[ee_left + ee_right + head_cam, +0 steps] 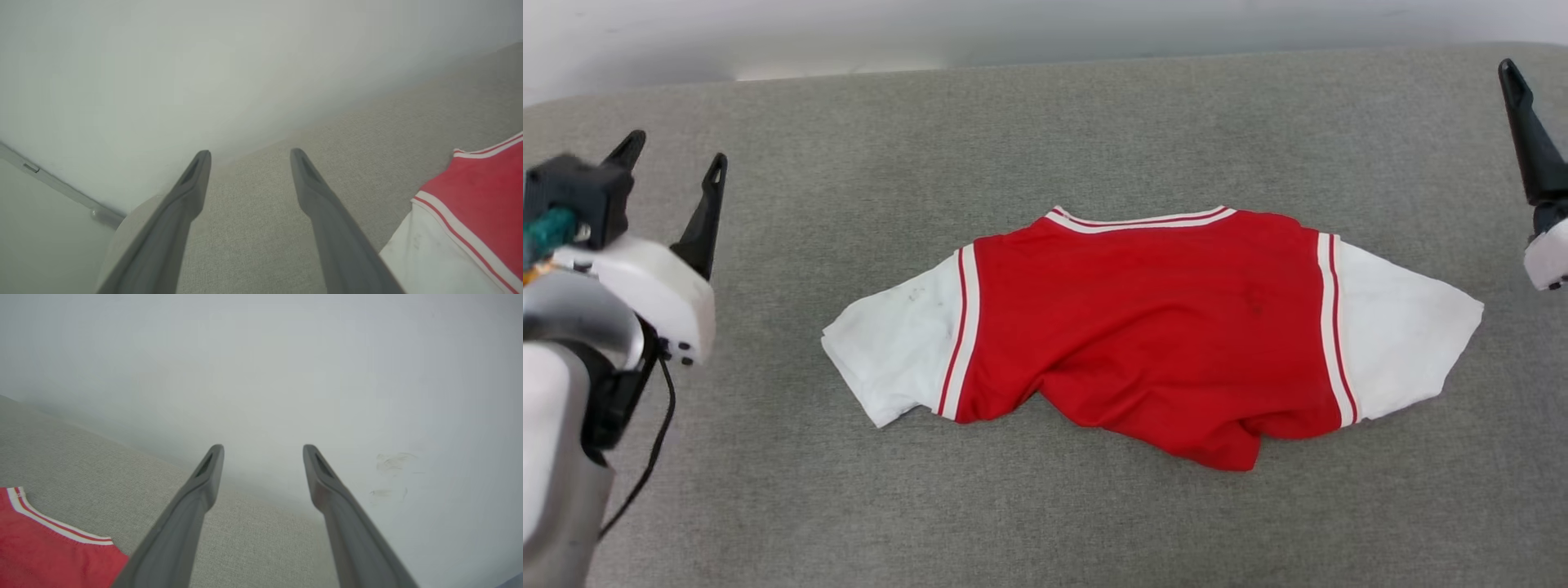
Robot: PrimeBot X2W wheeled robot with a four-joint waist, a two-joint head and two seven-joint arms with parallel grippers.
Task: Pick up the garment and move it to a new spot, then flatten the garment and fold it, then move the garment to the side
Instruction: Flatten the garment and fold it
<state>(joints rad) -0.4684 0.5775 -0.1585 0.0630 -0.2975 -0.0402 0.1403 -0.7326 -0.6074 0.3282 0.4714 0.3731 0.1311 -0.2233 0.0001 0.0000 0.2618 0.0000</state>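
As it lies on the grey bench (1045,122), the shirt (1152,327) is spread crosswise, with its collar toward the far wall and its rumpled hem toward the robot.

Item: red body, plain on the upper face. Short white sleeves, one to each side. White-and-red striped trim at the collar and shoulder seams. Faint dark smudges on the left sleeve (898,343).

Left claw (676,151): left of the shirt and well apart from it, fingers spread with nothing between them. In the left wrist view the left sleeve and a corner of the collar show at the lower right, beside the right-hand finger.

Right claw (263,451): right of the shirt and apart from it, fingers spread and empty. In the head view one finger (1531,139) shows beyond the right sleeve (1401,327).

Behind the shirt: pale wall (261,355), with grey scuffs in the right wrist view.
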